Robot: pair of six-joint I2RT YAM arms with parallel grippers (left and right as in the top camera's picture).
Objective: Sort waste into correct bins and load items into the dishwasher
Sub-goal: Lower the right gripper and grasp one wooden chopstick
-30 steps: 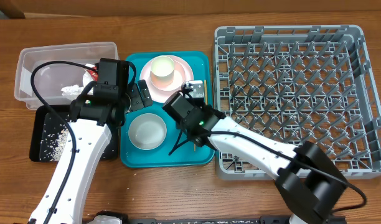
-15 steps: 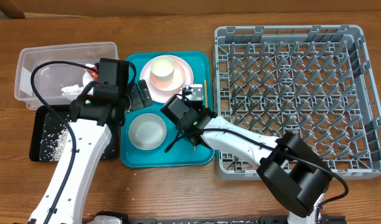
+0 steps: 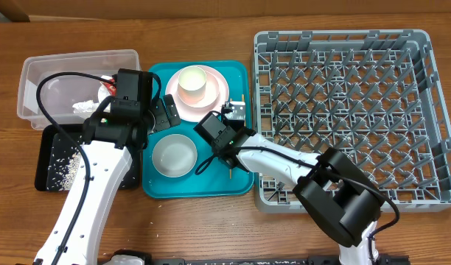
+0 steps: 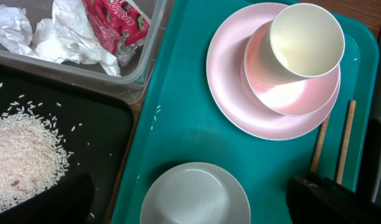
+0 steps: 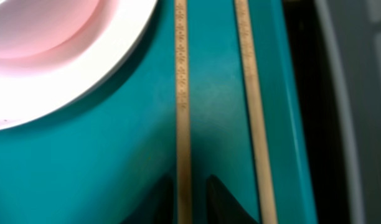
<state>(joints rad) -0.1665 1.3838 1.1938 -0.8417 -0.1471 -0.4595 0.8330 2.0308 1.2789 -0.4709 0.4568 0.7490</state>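
Right gripper [image 5: 189, 198] had settled over the teal tray [image 5: 84, 168], jaws drawn in astride one chopstick [image 5: 181, 93] lying there; a true pinch could not be told. Left gripper [image 4: 190, 199] stood spread, empty. Lift toward the dish rack [image 3: 343, 44] was judged next.

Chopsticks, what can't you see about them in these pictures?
- Overhead: the right arm covers most of the chopsticks.
- Right wrist: picture edges cut off both ends and the right fingers, so a grip is unclear.
- Left wrist: a dark shape hides their lower ends.
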